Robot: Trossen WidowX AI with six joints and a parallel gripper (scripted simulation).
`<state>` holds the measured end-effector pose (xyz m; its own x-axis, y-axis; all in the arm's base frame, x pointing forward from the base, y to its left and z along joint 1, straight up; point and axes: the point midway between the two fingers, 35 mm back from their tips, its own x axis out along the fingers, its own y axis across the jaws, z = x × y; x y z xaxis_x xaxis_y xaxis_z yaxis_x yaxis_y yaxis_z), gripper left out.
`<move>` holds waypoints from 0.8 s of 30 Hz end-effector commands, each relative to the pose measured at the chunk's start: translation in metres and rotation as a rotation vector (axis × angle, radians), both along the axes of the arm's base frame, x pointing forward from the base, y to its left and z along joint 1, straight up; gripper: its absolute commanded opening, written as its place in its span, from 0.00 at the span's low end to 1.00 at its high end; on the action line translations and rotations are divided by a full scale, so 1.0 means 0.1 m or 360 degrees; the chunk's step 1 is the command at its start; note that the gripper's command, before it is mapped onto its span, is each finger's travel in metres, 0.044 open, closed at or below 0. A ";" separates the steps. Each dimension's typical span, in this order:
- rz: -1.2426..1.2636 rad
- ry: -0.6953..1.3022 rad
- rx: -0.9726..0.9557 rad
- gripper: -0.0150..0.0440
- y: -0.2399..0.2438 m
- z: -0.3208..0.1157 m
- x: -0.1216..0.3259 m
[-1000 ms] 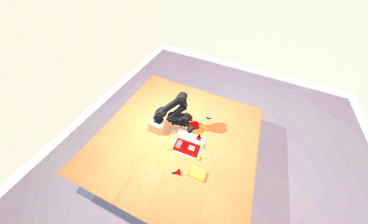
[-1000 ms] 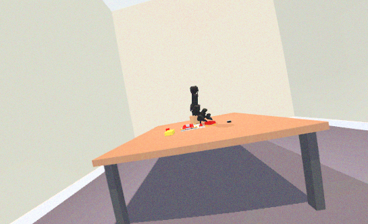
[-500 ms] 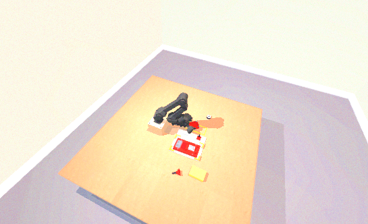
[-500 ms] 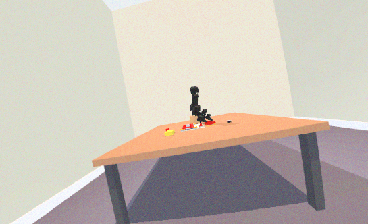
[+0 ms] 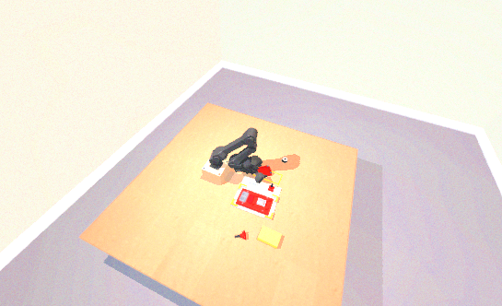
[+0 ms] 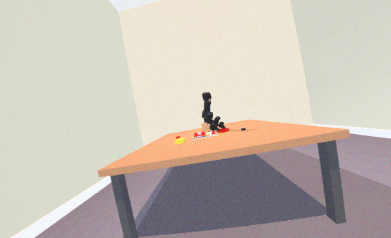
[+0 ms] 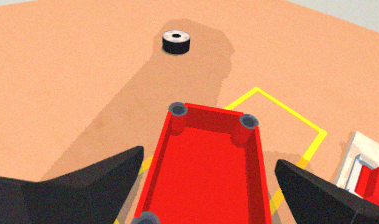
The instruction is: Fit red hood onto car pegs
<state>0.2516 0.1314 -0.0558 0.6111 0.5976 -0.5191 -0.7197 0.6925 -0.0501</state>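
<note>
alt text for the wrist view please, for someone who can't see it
The open gripper's two dark fingers flank a red hood, its hollow side facing the camera. Beyond it sits a small black-and-white cylinder; a yellow outline marks the table, and part of the jig shows at right.
</note>
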 end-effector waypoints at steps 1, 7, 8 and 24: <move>0.0010 0.0003 -0.0004 1.00 0.01 -0.03 0.00; 0.0003 0.0006 -0.0004 0.91 0.00 -0.02 0.00; 0.0003 0.0006 -0.0004 0.87 0.00 -0.02 0.00; 0.0003 0.0006 -0.0004 0.49 0.00 0.01 0.01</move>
<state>0.2519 0.1316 -0.0575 0.6063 0.5978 -0.5245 -0.7218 0.6905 -0.0473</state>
